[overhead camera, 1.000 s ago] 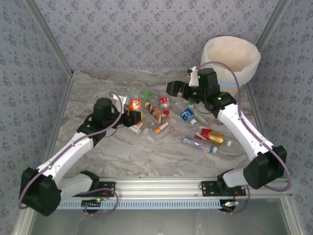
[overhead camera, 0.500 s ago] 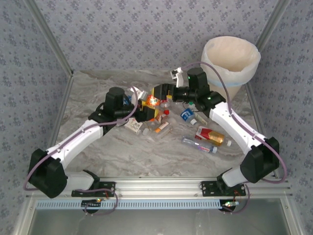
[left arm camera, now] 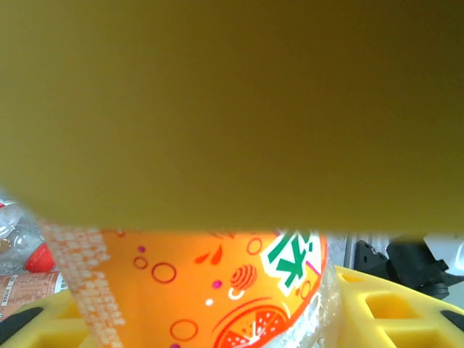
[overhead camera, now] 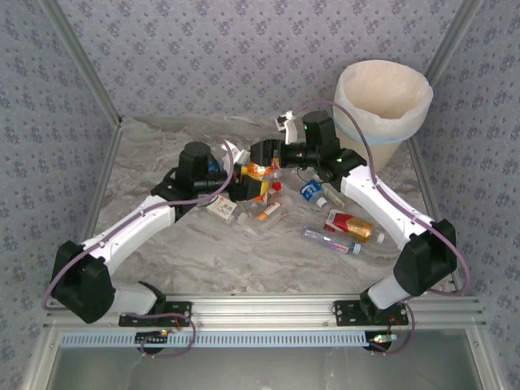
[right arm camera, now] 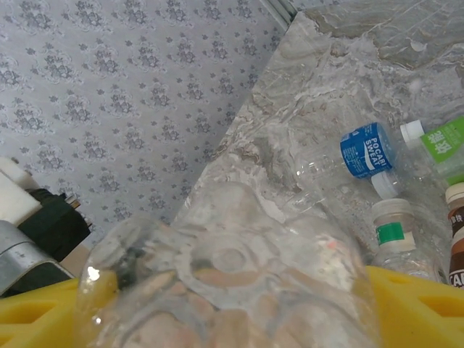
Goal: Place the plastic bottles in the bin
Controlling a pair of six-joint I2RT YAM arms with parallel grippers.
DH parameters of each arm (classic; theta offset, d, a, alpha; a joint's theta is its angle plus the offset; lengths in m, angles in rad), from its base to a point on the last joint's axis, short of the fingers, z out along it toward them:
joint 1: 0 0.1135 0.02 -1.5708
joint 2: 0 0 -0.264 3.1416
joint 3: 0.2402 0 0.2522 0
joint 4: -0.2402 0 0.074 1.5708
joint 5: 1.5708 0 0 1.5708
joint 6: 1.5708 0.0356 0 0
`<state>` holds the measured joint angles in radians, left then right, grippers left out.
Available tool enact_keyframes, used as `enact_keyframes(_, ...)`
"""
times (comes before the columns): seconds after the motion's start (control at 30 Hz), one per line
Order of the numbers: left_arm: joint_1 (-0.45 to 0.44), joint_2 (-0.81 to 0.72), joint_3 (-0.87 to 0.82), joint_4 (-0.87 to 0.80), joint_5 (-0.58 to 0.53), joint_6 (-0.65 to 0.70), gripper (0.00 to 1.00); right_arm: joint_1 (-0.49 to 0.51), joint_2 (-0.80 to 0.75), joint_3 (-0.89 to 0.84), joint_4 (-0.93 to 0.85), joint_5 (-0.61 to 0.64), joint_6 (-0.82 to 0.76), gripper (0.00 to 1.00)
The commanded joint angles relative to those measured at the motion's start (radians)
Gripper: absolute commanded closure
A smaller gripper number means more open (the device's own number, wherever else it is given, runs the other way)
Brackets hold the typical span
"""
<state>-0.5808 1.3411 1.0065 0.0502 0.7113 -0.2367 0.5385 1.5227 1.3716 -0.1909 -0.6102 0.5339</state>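
Between my left fingers (left arm camera: 395, 308) sits the orange-labelled bottle (left arm camera: 217, 290), and they are clamped on its printed middle. That keeps it off the table (overhead camera: 244, 260) with its clear base pointing toward my other arm. My left gripper (overhead camera: 248, 183) holds it over the middle of the scatter, in the top view.

My right fingers (right arm camera: 413, 304) sit on either side of that same clear base. They look to be touching it, but I cannot tell whether they are pressed home or just short. My right gripper (overhead camera: 258, 158) meets the bottle from the far side, opposite the left.

I take this for a handover. The bin (overhead camera: 406, 114) stands at the far right corner behind my right arm, well away from my left, so the right arm is the one to carry the bottle there.

Below and around us, the blue-labelled bottle (right arm camera: 366, 151) and the red-and-gold bottle (overhead camera: 349, 225) lie loose on the table, with several more.

A second ago my left gripper was lower and further left, with the bottle already well off the table. My right gripper was a little further right with its jaws wide. Since then both have swung inward to meet and the right jaws have narrowed, while the loose bottles have not shifted.
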Motion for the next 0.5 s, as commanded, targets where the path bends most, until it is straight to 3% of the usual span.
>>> enact_keyframes(0.0,-0.008,0.007,0.048,0.034,0.031,-0.007,0.59,0.016,0.000,0.023,0.002,-0.006,-0.030,0.26)
enact_keyframes(0.17,-0.008,0.014,0.067,0.002,0.009,-0.016,0.55,0.010,-0.013,0.014,-0.002,0.019,-0.040,0.42)
enact_keyframes(0.27,-0.009,0.012,0.062,0.003,-0.007,-0.025,0.48,0.006,-0.014,0.012,-0.005,0.010,-0.041,0.45)
enact_keyframes(0.47,-0.007,0.000,0.051,0.004,-0.015,-0.039,0.21,-0.010,-0.037,-0.006,-0.010,0.040,-0.043,0.47)
